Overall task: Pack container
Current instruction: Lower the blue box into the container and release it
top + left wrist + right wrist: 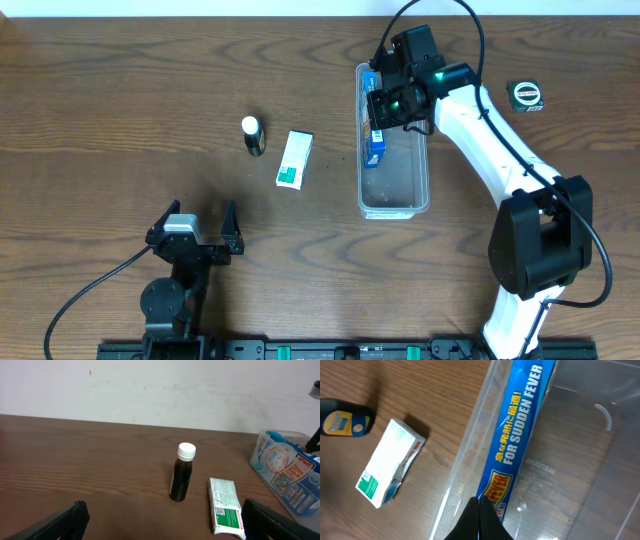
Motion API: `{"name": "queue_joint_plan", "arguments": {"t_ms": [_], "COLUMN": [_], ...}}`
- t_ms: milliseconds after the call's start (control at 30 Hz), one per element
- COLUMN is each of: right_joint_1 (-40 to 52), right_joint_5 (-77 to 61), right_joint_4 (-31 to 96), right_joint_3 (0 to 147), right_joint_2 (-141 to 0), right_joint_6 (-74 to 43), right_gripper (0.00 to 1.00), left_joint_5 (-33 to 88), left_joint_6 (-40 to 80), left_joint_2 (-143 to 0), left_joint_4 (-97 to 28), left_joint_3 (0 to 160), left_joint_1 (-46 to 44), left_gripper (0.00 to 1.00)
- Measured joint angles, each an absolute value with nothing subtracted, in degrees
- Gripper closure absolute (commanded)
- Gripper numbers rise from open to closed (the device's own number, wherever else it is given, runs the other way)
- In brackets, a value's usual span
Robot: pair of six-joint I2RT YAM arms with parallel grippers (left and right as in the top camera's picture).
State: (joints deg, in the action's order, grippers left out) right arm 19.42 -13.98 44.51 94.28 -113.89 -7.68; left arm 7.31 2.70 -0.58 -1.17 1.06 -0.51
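Container [394, 190], clear, long, narrow, round-cornered

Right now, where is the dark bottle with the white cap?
Overhead, the bottle stands upright left of centre, just left of the white-and-green box.

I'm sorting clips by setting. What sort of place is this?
Likely a robotics lab bench: a white arm and a black arm at a wooden table, plain white wall behind.
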Motion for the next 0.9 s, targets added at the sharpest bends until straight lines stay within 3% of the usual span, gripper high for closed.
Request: {"name": "queue_joint_plan", "arguments": {"t_ms": [900], "right_joint_1": [19.3], "right_joint_5": [3.4], "right_joint_4": [50.2], "right_joint_3": [93.4], "right_joint_2": [-114.0], "right_joint_6": [-7.1], "right_gripper": [0.97], "left_joint_5": [7.3], "left_joint_6": [2.7], "left_joint_2": [-0.6], "left_joint_4": [-1.2], "left_joint_3": [1.1], "left_joint_1": [-0.5], "left_gripper": [0.02]}}
